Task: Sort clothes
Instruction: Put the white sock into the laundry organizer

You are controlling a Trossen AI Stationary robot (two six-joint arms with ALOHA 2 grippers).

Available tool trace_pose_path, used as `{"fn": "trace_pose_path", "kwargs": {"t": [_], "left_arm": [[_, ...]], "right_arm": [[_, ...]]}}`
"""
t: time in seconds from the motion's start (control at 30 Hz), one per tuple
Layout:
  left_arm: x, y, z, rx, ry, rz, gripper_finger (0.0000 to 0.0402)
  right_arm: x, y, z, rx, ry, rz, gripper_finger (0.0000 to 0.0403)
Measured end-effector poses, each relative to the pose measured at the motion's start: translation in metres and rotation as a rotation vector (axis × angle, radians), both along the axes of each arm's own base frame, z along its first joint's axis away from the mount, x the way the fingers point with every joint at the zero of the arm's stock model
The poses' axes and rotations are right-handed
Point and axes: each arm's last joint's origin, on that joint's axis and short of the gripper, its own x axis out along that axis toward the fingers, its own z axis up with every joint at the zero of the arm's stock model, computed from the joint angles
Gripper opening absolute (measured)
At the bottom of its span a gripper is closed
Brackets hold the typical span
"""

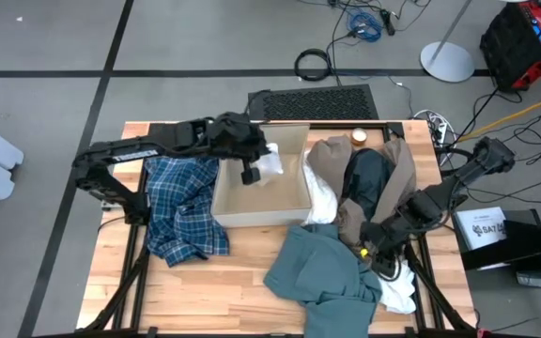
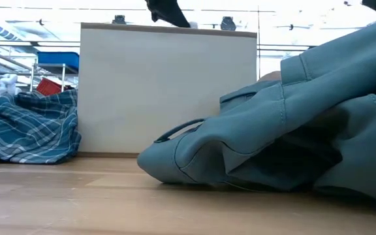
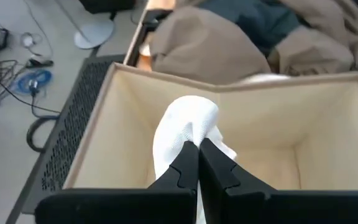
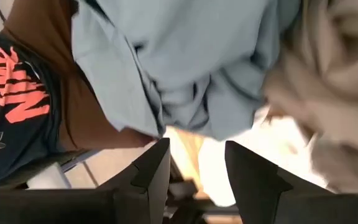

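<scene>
My left gripper (image 1: 250, 175) hangs over the open tan cardboard box (image 1: 294, 211), shut on a white piece (image 1: 272, 163). A blue-white plaid shirt (image 1: 186, 208) lies left of the box on the table. To the box's right, a taupe-brown piece (image 1: 332, 161), a dark piece (image 1: 369, 178) and a white piece (image 1: 322, 199) are heaped together. A teal-green piece (image 1: 327, 272) spreads over the near right of the table. My right gripper (image 1: 376, 250) stands open at the teal piece's right edge, its fingers (image 4: 151, 174) just short of the cloth. My left gripper pinches a bunched fold of the white piece (image 3: 190, 127) between its two fingertips (image 3: 185, 165). The fingers slant down from the table's left. The cloth stands bunched past the fingertips, over the inside of the box; whether its lower end touches the box floor is hidden.
Another white piece (image 1: 398, 295) lies at the near right corner, under the teal one. A dark cloth with orange print (image 4: 14, 93) shows in the right wrist view. A small round tin (image 1: 359, 137) sits at the far edge. The box wall (image 2: 168, 91) blocks the low view.
</scene>
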Motion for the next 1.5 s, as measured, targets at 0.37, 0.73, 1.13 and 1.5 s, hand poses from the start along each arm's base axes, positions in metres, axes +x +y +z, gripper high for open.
{"fn": "trace_pose_path", "kwargs": {"t": [0.37,0.73,1.13,1.5], "left_arm": [[0.017,0.003,-0.021,-0.021,0.071,-0.034,0.0011],[0.012,0.002,-0.027,-0.091,0.133,0.049,0.0142],[0.01,-0.015,-0.012,-0.068,0.099,0.013,0.0164],[0.012,-0.037,-0.01,-0.066,0.095,-0.054,0.0164]], "right_arm": [[-0.031,0.046,-0.013,-0.083,0.115,-0.004,0.0141],[-0.038,0.08,-0.05,-0.25,0.239,0.027,0.0141],[-0.034,0.085,-0.091,-0.54,0.326,0.168,0.0141],[-0.028,0.093,-0.104,-0.539,0.284,0.265,0.0113]]}}
